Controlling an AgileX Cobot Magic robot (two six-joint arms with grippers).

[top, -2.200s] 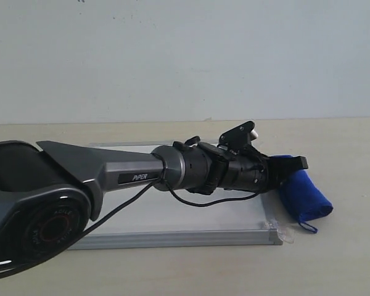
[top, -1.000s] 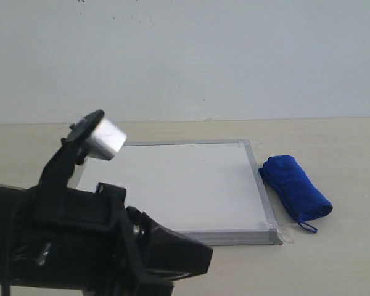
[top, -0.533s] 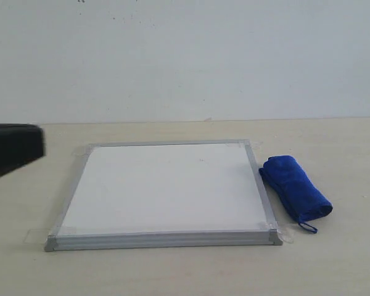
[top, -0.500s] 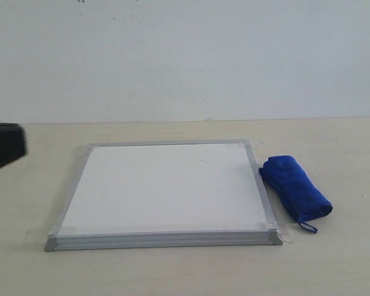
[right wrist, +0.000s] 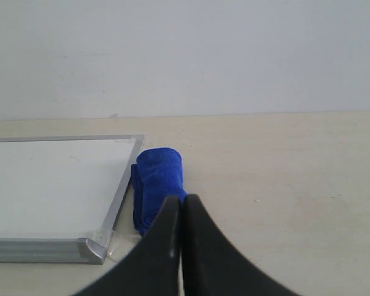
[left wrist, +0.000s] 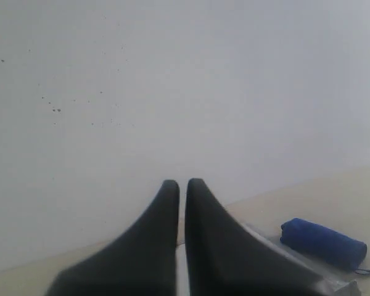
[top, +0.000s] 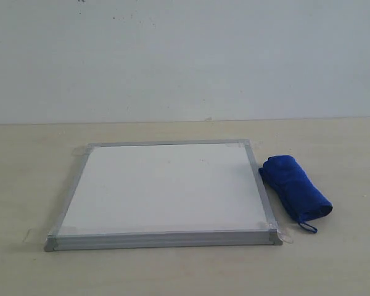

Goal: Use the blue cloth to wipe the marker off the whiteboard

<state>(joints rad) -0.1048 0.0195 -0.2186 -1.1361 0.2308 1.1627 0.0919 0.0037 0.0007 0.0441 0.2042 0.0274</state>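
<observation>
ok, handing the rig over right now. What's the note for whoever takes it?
Left pincer: shut, empty, raised and facing the wall.
Right pincer: shut, empty, pointing at the cloth from short of it.
Neither arm shows in the exterior view.
Whiteboard: flat on the table.
Blue cloth: rolled up on the table alongside the board's right frame, nothing holding it.
Done: no marker lines visible on the board except a small faint trace toward the back right.
Left: probably just that trace; check up close for faint residue.
</observation>
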